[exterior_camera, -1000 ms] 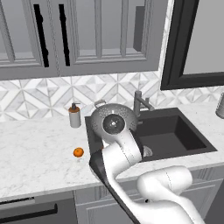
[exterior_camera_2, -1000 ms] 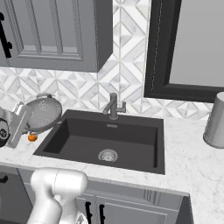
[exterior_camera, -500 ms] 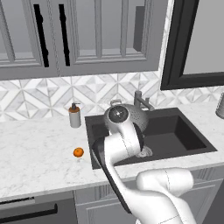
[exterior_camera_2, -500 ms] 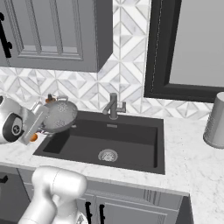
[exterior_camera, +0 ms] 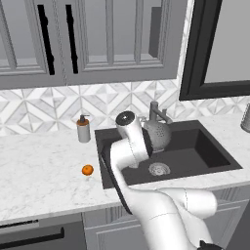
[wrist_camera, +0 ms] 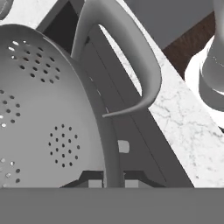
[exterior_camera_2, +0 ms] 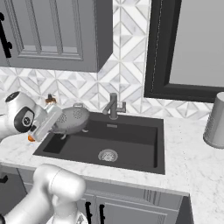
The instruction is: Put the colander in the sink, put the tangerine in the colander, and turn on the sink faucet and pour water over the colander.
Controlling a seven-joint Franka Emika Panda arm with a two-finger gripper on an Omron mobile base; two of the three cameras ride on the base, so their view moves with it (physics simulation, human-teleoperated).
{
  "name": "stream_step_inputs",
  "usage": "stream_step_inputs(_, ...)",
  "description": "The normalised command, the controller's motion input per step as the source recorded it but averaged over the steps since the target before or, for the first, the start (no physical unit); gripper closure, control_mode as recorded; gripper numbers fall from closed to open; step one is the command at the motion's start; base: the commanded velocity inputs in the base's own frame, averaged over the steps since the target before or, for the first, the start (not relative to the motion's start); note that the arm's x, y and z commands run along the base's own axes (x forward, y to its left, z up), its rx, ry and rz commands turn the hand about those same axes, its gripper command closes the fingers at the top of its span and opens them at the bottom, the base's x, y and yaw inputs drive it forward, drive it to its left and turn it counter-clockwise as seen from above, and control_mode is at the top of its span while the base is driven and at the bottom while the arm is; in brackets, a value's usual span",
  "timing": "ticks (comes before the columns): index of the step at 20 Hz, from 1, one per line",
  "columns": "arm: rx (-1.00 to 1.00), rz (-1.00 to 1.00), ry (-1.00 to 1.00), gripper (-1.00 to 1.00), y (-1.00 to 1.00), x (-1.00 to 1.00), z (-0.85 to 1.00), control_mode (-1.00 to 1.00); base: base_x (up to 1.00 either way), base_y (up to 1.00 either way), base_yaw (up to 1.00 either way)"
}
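Hand view puts the gripper (wrist_camera: 107, 181) clamped tight on the rim of the colander (wrist_camera: 43, 109), its two dark tips pinching either side of the thin metal edge. One loop handle (wrist_camera: 131, 65) arches up just past the grip, and the perforated bowl curves away to the left.

From the right base view the gripper (exterior_camera_2: 56, 119) holds the colander (exterior_camera_2: 72, 119) tipped on its side in the air, above the left part of the sink (exterior_camera_2: 131, 140) and clear of the basin floor (no contact with the drain (exterior_camera_2: 107, 155) below). The left base view shows the same colander (exterior_camera: 157, 134) held over the back of the sink (exterior_camera: 205, 151), just in front of the faucet (exterior_camera: 155, 113).

Further out, the tangerine (exterior_camera: 87, 170) sits on the marble desk (exterior_camera: 39, 171) left of the sink, well apart from the colander. A soap dispenser (exterior_camera: 83, 129) stands by the tiled wall behind it. A grey canister (exterior_camera_2: 215, 120) stands on the desk right of the sink.
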Motion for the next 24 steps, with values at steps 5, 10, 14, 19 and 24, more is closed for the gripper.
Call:
stream_step_inputs(5, 0.00, -0.40, 0.06, 1.00, 0.27, 0.22, -0.42, -1.00, 0.00, 0.00, 0.00)
stream_step_inputs(10, 0.01, -0.36, 0.03, 1.00, 0.30, 0.17, -0.37, -1.00, 0.00, 0.00, 0.00)
stream_step_inputs(14, 0.02, -0.35, 0.01, 1.00, 0.13, 0.34, -0.29, -1.00, 0.00, 0.00, 0.00)
stream_step_inputs(19, 0.03, -0.36, 0.00, 1.00, 0.10, 0.40, -0.26, -1.00, 0.00, 0.00, 0.00)
stream_step_inputs(24, 0.03, -0.33, 0.00, 1.00, 0.25, 0.22, -0.32, -1.00, 0.00, 0.00, 0.00)
